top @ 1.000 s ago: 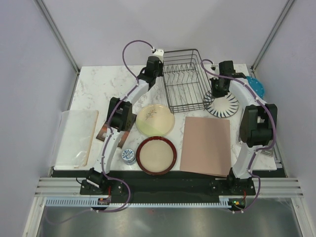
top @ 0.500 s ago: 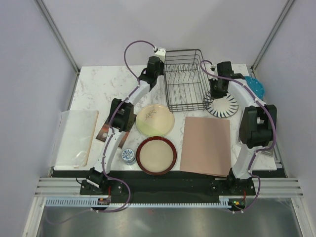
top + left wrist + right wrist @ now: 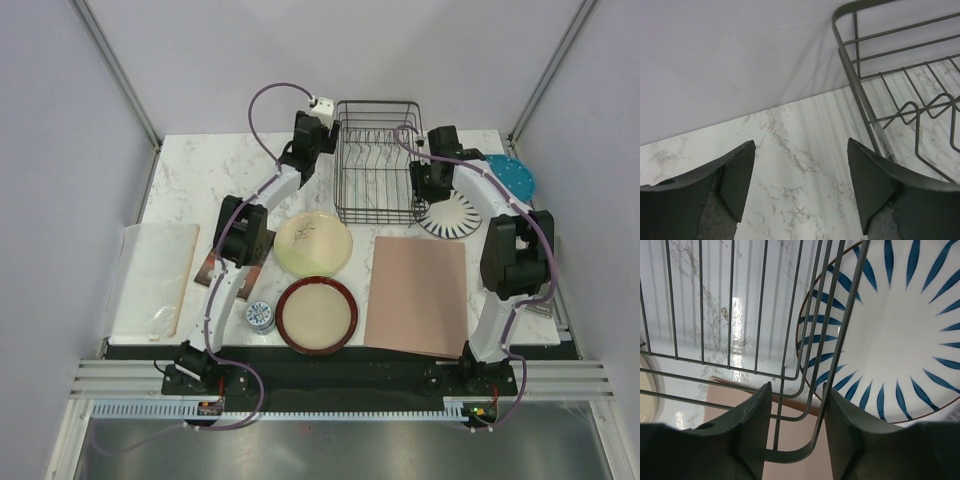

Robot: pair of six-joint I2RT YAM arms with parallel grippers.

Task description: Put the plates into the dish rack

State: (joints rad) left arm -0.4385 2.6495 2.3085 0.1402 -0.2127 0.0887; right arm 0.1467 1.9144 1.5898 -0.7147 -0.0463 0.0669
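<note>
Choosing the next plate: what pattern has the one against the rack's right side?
That plate: white with blue radial stripes; clearest in right wrist view.

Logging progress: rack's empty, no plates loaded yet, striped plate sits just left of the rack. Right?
Not quite. The striped plate lies to the right of the dish rack, not the left; the top external view shows it. The rest holds: the rack is empty, with no plates loaded yet.
</note>
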